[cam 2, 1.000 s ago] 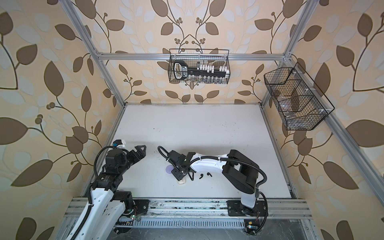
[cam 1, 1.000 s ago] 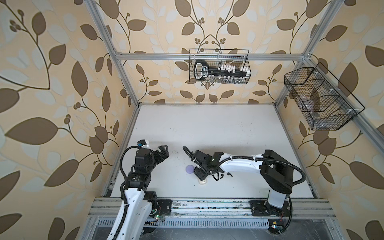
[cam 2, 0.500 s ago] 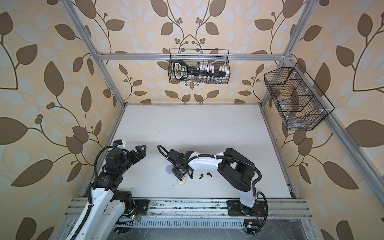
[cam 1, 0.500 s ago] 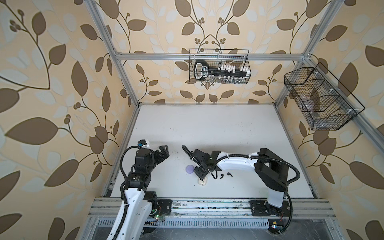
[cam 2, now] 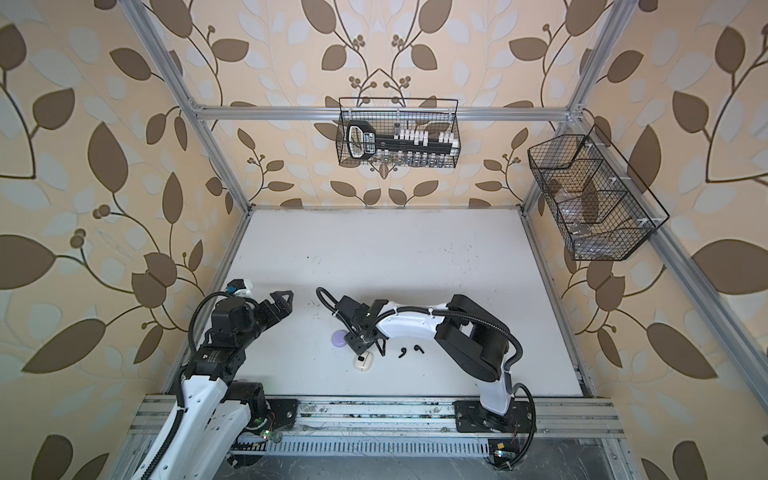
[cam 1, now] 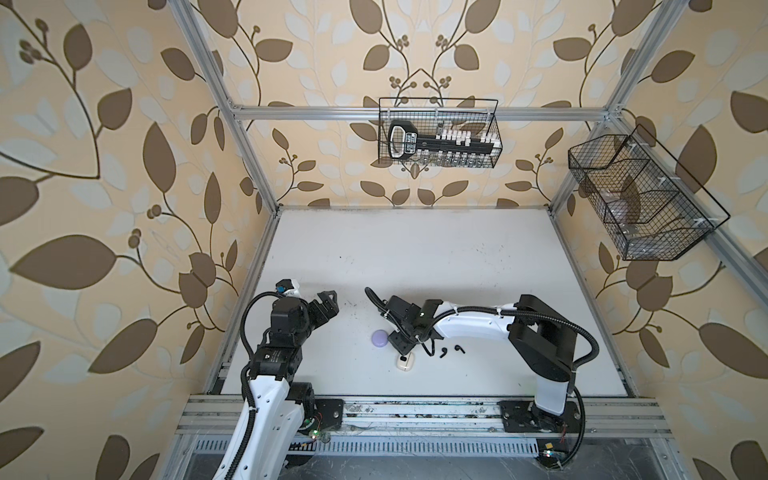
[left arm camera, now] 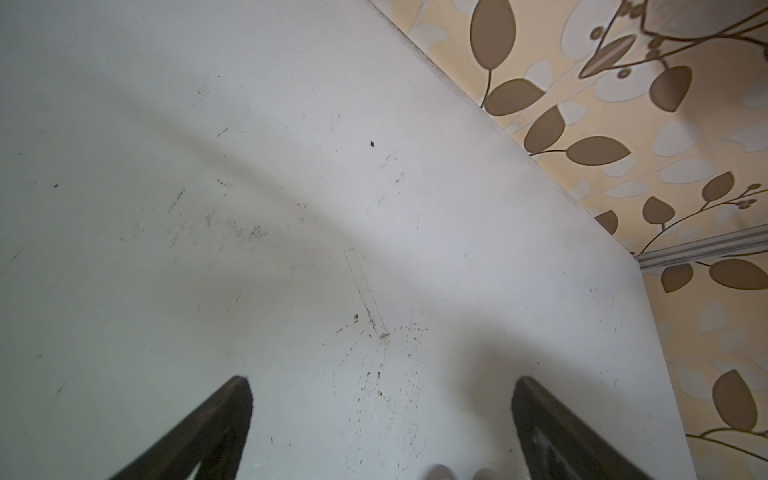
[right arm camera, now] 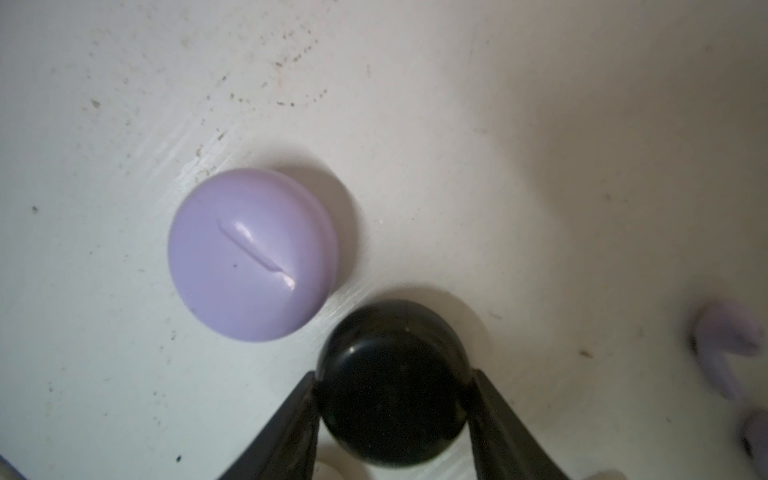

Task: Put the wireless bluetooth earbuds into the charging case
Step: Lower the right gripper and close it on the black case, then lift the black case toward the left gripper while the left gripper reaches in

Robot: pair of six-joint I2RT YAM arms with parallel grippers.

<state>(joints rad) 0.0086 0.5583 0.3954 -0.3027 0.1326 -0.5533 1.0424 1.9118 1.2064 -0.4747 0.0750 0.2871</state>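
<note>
A: Tool state, right arm?
B: Right gripper is clamped on the black case, with one finger pressing each side. The case is round with its lid shut and its domed top toward the wrist camera, so there is no long axis to log. It rests on the table, not lifted.
A: Where in the scene?
B: Near edge, left of centre. In both top views the gripper hides it. The lavender case sits just to its left, shut, with a thin strip of table between the two in the wrist view. A straight crease crosses its lid. The cream case lies just nearer, beside the gripper.
A: Earbuds?
B: Left black earbud and right black earbud lie loose on the table, right of the cream case, near each other but apart. The right one's long axis runs roughly left–right. The left one is slanted, near-left to far-right. Both are too small to say which end is the stem tip. Lavender earbuds are two blurred shapes at the rim of the right wrist view, apart from the black case, heading unreadable.
A: Left arm?
B: Left gripper is spread wide with nothing between its fingers, over bare table at the left, well apart from every case
</note>
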